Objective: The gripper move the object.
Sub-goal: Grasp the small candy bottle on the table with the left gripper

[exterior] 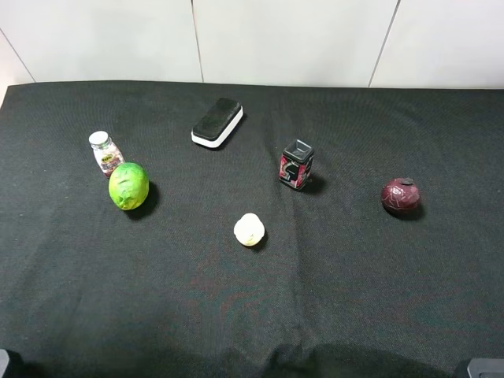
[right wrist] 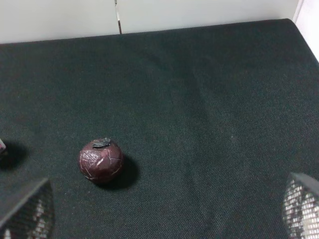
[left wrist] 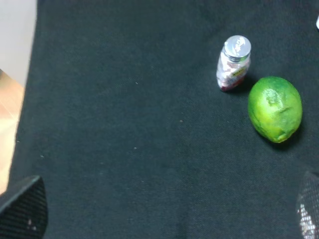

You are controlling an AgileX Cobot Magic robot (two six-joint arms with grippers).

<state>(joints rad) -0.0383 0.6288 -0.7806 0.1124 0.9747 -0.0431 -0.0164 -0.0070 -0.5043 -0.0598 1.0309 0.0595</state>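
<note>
The object is a small clear bottle [exterior: 105, 153] with a white cap and a red-pink label. It stands upright at the left of the black cloth, touching or nearly touching a green fruit [exterior: 128, 186]. It also shows in the left wrist view [left wrist: 233, 63], well ahead of my left gripper [left wrist: 167, 204]. That gripper is open and empty, with its fingertips [left wrist: 25, 209] at the frame's edges. My right gripper [right wrist: 162, 209] is open and empty over bare cloth, near a dark red fruit [right wrist: 100, 160]. In the high view only slivers of the arms show at the bottom corners.
A black-and-white block [exterior: 217, 122] lies at the back middle. A black-and-red boxy item [exterior: 297, 164] stands right of centre. A pale round thing [exterior: 249, 229] sits in the middle. The dark red fruit [exterior: 401, 196] is at the right. The cloth's left edge [left wrist: 30, 99] is near the left gripper.
</note>
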